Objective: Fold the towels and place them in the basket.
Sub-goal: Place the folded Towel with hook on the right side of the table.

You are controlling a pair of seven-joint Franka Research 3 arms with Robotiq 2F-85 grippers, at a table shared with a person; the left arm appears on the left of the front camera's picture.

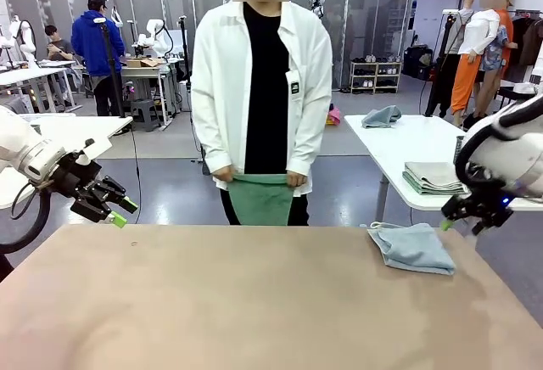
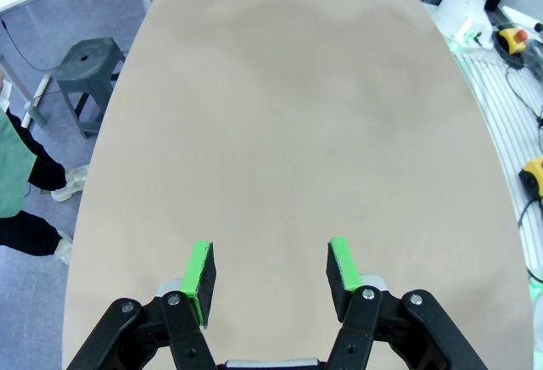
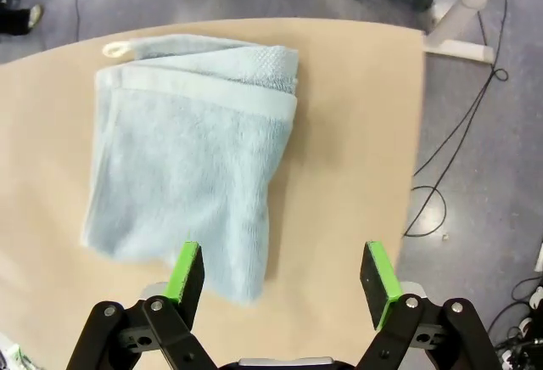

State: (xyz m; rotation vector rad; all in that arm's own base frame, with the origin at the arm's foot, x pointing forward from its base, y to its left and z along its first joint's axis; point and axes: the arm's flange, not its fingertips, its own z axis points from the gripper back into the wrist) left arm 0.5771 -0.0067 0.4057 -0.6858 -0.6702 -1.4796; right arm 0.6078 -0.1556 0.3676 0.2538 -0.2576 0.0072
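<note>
Right gripper hangs released and empty above the folded pale blue towel on the table. Left gripper likewise released, empty. A person holds the green towel.

A tan table fills the lower frame of the front view. A person in a white shirt stands behind it at centre. A white table sits at middle right, and a person in a blue jacket at upper left. In the left wrist view, a grey stool stands at upper left.
</note>
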